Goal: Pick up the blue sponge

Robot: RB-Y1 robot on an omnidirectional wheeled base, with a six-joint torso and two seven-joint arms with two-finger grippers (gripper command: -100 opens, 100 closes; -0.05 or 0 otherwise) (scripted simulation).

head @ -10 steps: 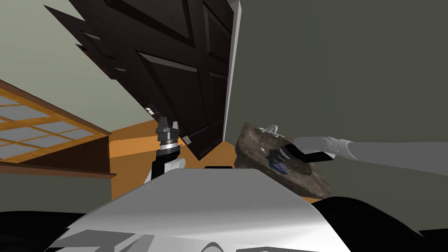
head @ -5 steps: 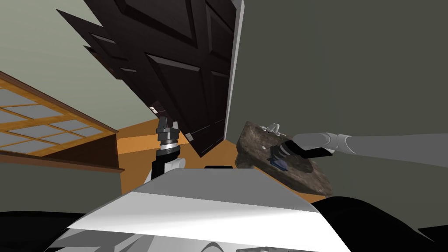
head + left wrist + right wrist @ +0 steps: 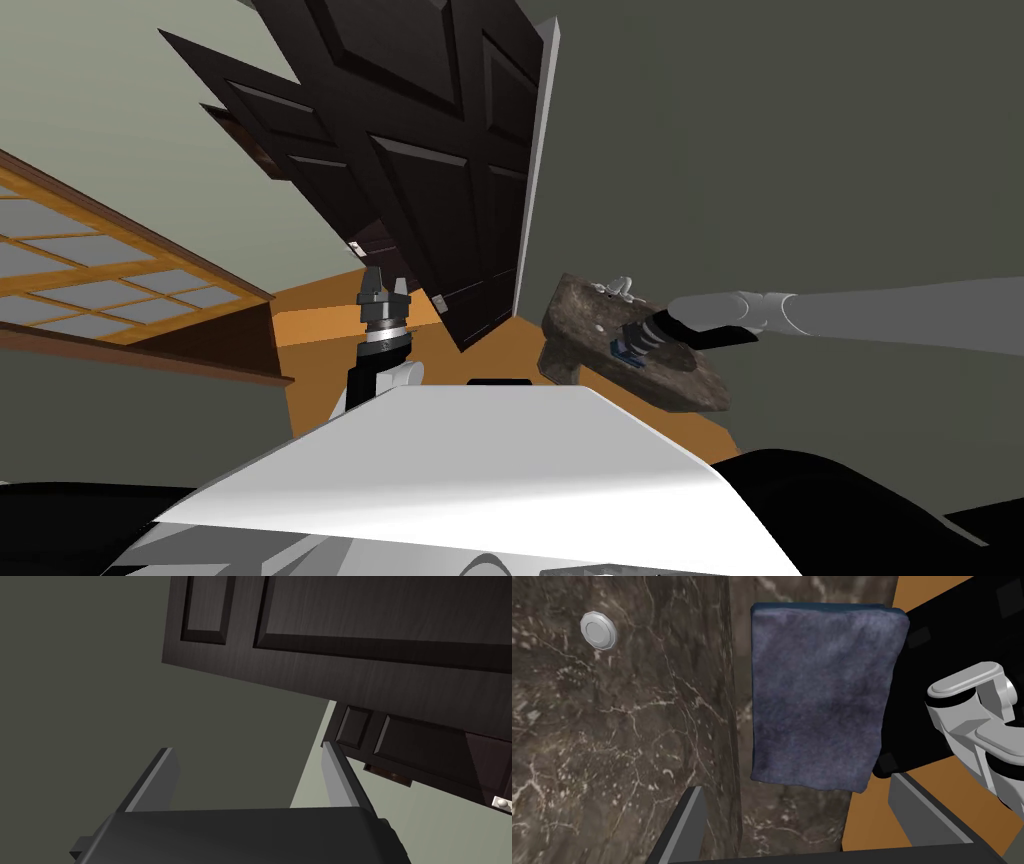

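The blue sponge (image 3: 822, 701) is a dull blue, cloth-like rectangle lying on the edge of a dark veined stone counter (image 3: 612, 751). One side of it juts past the counter's rim. My right gripper (image 3: 794, 786) is open just short of the sponge, one finger over the stone and the other beyond the rim. In the head view the right arm reaches in from the right, and the right gripper (image 3: 632, 345) sits over the sponge (image 3: 622, 350) on the counter (image 3: 580, 315). My left gripper (image 3: 384, 283) stands open, raised in front of my chest.
A round silver disc (image 3: 599, 630) is set in the stone left of the sponge, and a pale tap (image 3: 615, 287) stands at the counter's far edge. A dark panelled door (image 3: 440, 170) hangs open behind. Orange floor (image 3: 320, 330) lies below, with a wooden-framed window (image 3: 110, 290) at left.
The whole head view has shifted and rolled a little, so my torso or head has moved. My right hand stays over the sponge on the counter. The left arm has kept its pose.
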